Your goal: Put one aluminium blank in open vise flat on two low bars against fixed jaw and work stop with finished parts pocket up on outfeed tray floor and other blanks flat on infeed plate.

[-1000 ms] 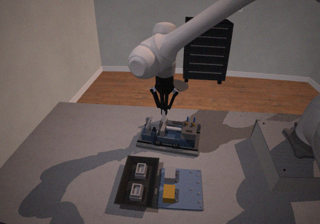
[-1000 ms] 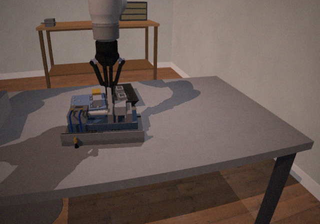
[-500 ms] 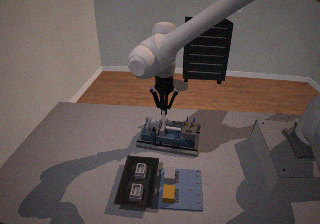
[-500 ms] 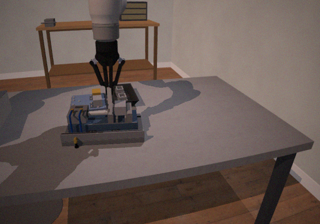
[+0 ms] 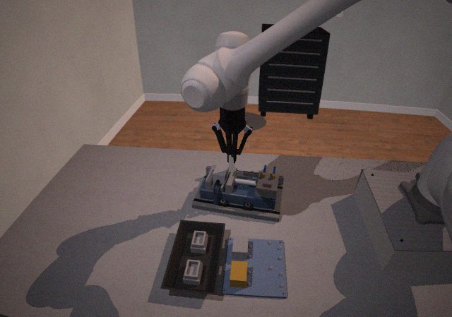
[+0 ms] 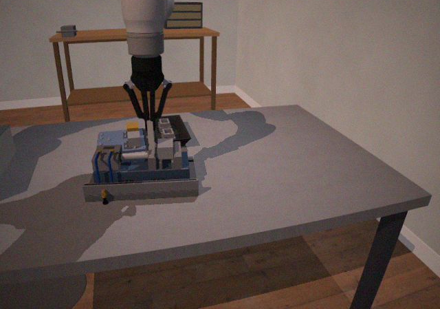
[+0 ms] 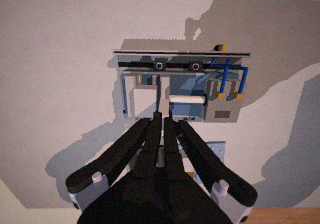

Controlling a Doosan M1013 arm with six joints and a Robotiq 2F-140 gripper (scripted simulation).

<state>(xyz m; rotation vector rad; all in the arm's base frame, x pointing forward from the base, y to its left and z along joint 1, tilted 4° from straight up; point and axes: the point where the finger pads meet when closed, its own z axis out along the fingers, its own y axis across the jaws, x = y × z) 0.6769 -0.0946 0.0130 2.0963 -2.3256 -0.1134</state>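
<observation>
The blue vise (image 5: 239, 191) stands mid-table. It also shows in the exterior view (image 6: 141, 163) and the wrist view (image 7: 180, 91). My gripper (image 5: 231, 158) is shut and hangs straight above the vise, near its moving jaw. A narrow light grey piece (image 5: 230, 169) rises from the vise right up to the fingertips (image 6: 148, 119). I cannot tell what it is or whether the tips touch it. The blue infeed plate (image 5: 257, 267) carries an aluminium blank (image 5: 241, 245) and a brass blank (image 5: 238, 274), both flat. The dark outfeed tray (image 5: 195, 257) holds two finished parts (image 5: 198, 241) (image 5: 192, 271), pocket up and apart.
A grey slanted block (image 5: 369, 211) and the arm's base (image 5: 431, 197) stand at the table's right. A black drawer cabinet (image 5: 294, 76) stands on the floor behind. The tray and infeed plate lie side by side in front of the vise.
</observation>
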